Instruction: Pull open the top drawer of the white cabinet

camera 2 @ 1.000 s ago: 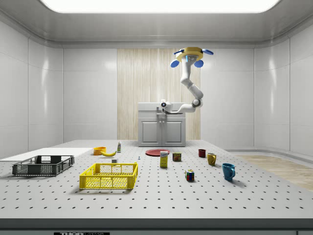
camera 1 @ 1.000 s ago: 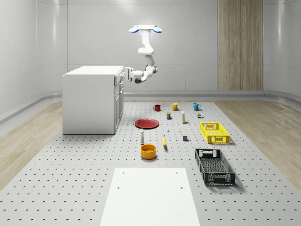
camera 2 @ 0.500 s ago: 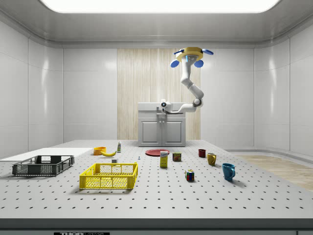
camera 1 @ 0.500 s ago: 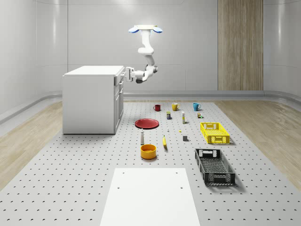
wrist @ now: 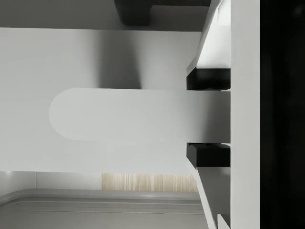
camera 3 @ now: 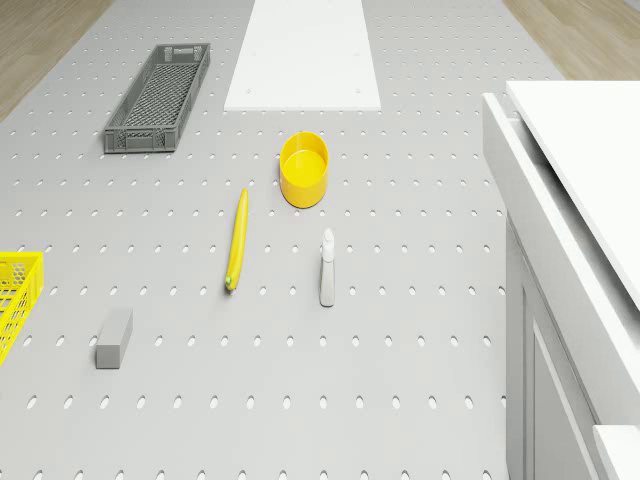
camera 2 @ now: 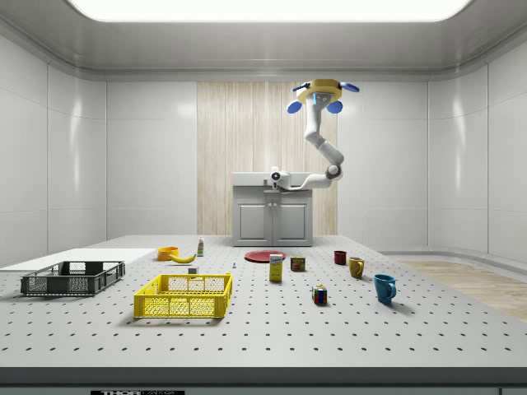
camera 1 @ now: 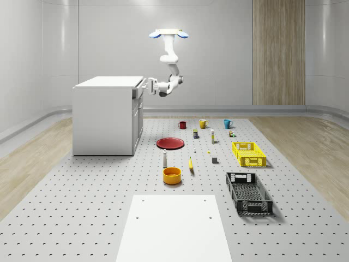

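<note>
The drone (camera 1: 169, 34) is hovering high up, just in front of the white cabinet (camera 1: 103, 114). The gripper (camera 1: 148, 84) is moving a tiny bit away from the cabinet compared with a second ago, so the top drawer (camera 1: 139, 91) is probably starting to slide out. The wrist view is showing what the far views cannot: the two black fingers (wrist: 208, 78) squeezing the handle (wrist: 124, 114). The drone view is showing the drawer's edge (camera 3: 540, 180) sticking out a little.

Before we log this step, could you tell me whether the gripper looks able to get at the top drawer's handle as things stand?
Probably yes: the gripper is already at the top drawer front, fingertips straddling the handle, nothing between. The drone hovers beside the white cabinet.
</note>
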Controlling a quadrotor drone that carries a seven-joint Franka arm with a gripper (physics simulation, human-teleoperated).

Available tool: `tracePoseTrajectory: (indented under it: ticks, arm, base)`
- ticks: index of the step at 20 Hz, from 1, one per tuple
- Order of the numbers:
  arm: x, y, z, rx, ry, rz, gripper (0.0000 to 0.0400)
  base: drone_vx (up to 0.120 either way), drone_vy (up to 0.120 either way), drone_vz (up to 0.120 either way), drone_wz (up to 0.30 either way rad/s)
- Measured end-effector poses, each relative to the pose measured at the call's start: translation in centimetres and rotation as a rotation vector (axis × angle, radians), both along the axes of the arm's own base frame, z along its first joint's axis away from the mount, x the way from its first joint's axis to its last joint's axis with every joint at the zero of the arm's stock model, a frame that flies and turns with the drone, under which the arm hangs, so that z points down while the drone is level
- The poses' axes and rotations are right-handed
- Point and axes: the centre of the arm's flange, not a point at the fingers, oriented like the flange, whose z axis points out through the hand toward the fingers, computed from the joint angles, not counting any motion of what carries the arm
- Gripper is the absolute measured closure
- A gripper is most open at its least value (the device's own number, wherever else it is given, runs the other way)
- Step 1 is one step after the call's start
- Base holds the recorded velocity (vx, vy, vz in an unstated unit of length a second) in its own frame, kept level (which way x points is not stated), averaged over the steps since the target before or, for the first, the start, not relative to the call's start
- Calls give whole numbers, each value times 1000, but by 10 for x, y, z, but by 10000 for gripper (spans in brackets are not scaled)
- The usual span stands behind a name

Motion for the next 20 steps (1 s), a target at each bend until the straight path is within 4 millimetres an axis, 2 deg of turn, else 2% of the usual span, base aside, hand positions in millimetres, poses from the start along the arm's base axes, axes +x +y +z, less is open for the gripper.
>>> tracePoseTrajectory:
  ticks: [5, 20]
  arm:
    - [0, -11, -1, 9, 9, 0, 288]
    - [0, -61, -1, 11, 18, 1, 287]
  base:
    - [0, 0, 0, 0]
    - [0, 0, 0, 0]
